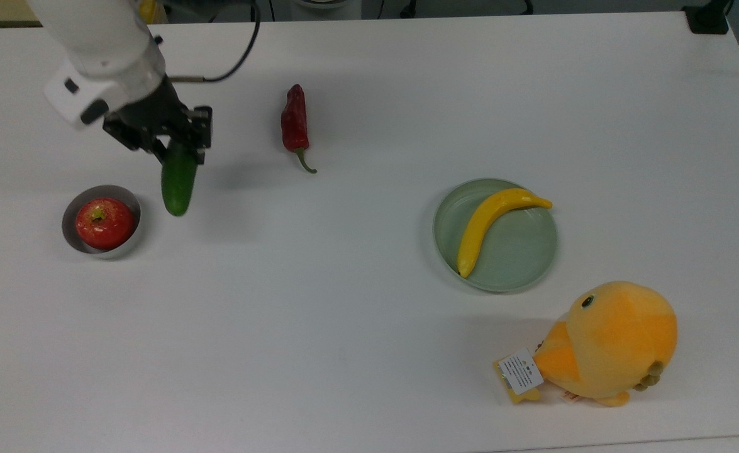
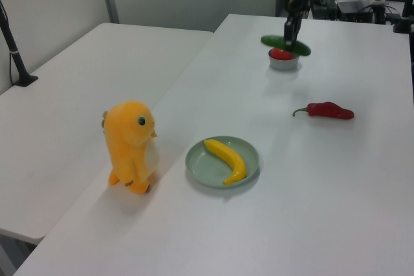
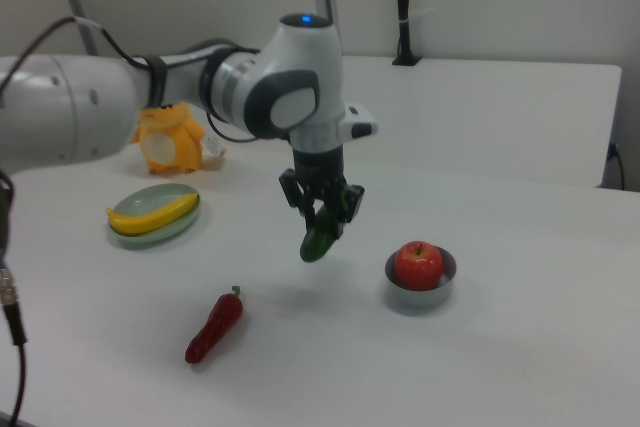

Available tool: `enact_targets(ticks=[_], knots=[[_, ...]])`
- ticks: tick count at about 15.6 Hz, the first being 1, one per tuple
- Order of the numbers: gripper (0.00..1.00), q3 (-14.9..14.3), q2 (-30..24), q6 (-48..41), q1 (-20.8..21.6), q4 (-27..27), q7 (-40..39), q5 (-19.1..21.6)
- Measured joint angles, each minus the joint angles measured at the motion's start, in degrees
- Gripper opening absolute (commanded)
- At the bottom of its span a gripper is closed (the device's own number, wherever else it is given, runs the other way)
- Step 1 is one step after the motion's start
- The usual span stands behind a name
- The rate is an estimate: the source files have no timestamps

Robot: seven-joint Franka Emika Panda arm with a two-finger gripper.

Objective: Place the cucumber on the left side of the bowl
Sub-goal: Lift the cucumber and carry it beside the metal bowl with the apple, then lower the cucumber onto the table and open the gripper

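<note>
dark green, smooth cucumber [image 1: 178, 178] hangs clamped in the claw [image 1: 169, 150] beside the silvery bowl [image 1: 70, 212].

No text, brand or number can be made out. The one printed thing is a small white tag [image 1: 520, 371] on the yellow plush toy [image 1: 614, 343], well apart from the end effector [image 1: 177, 148] at the far corner of the tabletop [image 1: 356, 327] in the top view (its dark lines of print are too fine to read).
</note>
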Motion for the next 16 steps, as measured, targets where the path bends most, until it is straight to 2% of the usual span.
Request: enact_targets(ticks=[4, 11, 12, 13, 15, 16], knots=[[0.00, 0.4, 5.9, 0.6, 0.0, 2.5, 0.0, 0.0], [0.00, 0.4, 11.3, 7.5, -0.2, 2.9, 0.0, -0.1], [0.06, 0.4, 11.8, 8.0, -0.2, 3.0, 0.0, -0.1], [0.23, 0.4, 12.0, 8.2, -0.3, 3.1, 0.0, -0.1], [0.71, 0.4, 12.0, 8.5, -0.3, 3.2, 0.0, -0.1], [0.87, 0.4, 12.0, 8.5, -0.3, 3.2, 0.0, -0.1]])
